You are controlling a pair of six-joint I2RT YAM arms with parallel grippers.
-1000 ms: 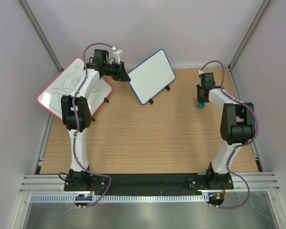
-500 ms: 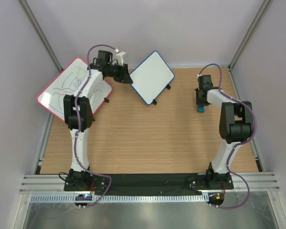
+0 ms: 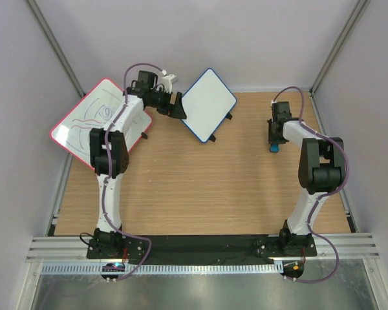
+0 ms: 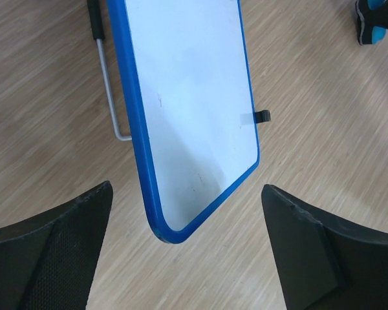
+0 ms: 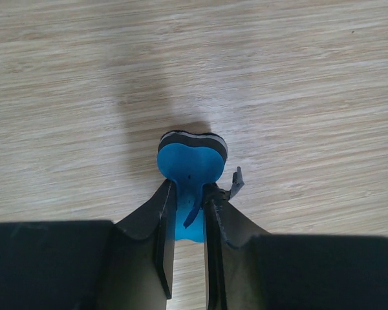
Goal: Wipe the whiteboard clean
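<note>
Two whiteboards: one blue-framed whiteboard (image 3: 209, 103) and one red-framed whiteboard (image 3: 84, 119). One blue eraser (image 5: 191, 165). Two robot arms, the left arm (image 3: 108, 152) and the right arm (image 3: 320, 169). Each carries a single claw, so two in all: the left claw (image 3: 179, 106) and the right claw (image 5: 189, 200). One wooden desk (image 3: 207, 187).

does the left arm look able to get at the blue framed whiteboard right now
Probably yes: the left tool is open and a corner of the whiteboard sits between its fingers, touching neither, nothing in the way. The right tool, closed on the eraser, is well away.
</note>
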